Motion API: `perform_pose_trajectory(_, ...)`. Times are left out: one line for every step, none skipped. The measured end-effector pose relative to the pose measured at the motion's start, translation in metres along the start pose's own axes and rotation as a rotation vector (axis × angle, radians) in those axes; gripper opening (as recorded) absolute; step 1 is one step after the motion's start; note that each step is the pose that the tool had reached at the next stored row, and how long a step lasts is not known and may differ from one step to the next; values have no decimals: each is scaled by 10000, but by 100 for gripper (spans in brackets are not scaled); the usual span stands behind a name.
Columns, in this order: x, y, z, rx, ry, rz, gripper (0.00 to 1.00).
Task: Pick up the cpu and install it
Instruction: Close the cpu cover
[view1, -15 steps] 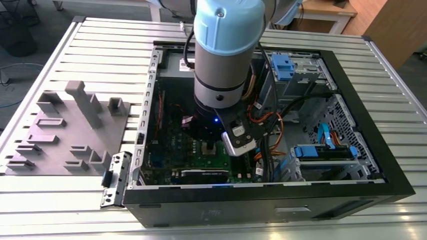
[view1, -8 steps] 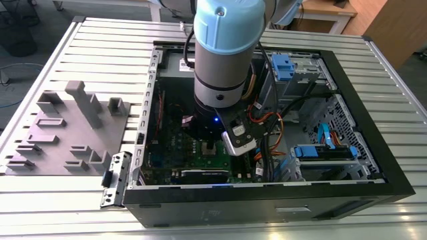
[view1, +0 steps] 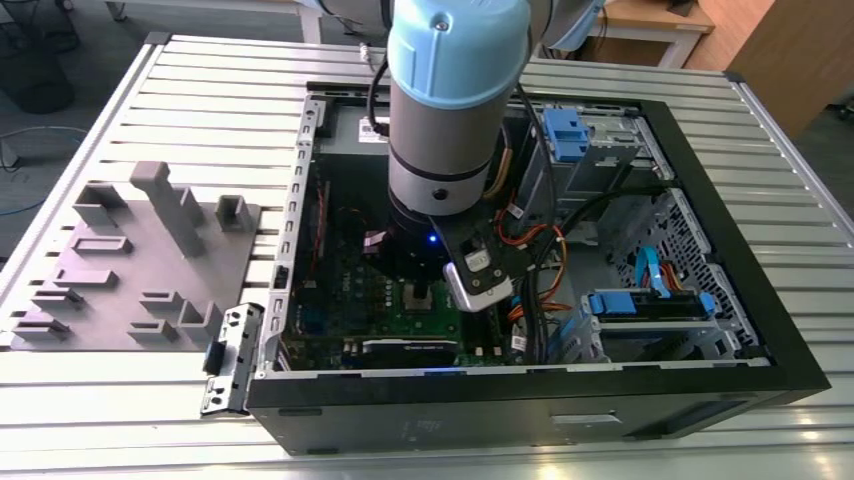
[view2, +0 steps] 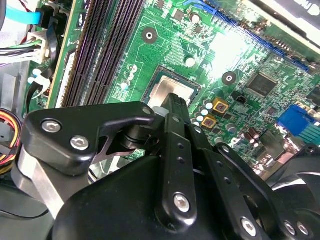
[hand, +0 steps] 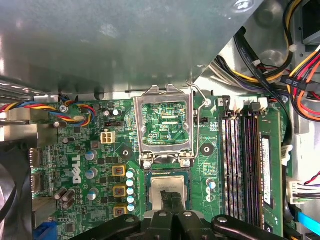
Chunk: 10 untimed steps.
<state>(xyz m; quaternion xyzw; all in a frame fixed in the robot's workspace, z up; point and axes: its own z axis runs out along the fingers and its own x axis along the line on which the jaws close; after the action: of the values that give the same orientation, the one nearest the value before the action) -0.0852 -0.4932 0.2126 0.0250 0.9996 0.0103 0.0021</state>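
cpu (hand: 162, 185): seated in socket (hand: 148, 192) — likely light, stiff, fragile; best held by rim edges
jaws: clenched, gripper (hand: 170, 197) above socket

Tight room around the socket
The open load plate (hand: 165, 93) stands just beside the socket (hand: 146, 195) on one side, memory slots (hand: 235, 165) on another (the gripper (hand: 170, 196) hangs right over it); cables (view1: 534, 245) crowd the arm (view1: 447, 120).
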Motion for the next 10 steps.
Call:
perform_pose_trajectory(0, 0, -13, -1, 0, 0, 11)
perform_pose_trajectory(0, 1, -29, -6, -1, 0, 11)
perform_pose_trajectory(0, 2, -50, -8, -2, 1, 11)
perform_pose_trajectory(0, 2, -76, -7, -2, 0, 11)
perform_pose_trajectory(0, 3, -101, -9, -2, 1, 11)
perform_pose_trajectory(0, 3, -126, -10, -2, 1, 11)
perform_pose_trajectory(-1, 4, -144, -10, -2, 1, 11)
perform_pose_trajectory(-1, 4, -157, -9, -2, 1, 11)
perform_pose_trajectory(-1, 4, -160, -11, -3, 0, 11)
perform_pose_trajectory(-1, 4, -160, -12, -3, 0, 11)
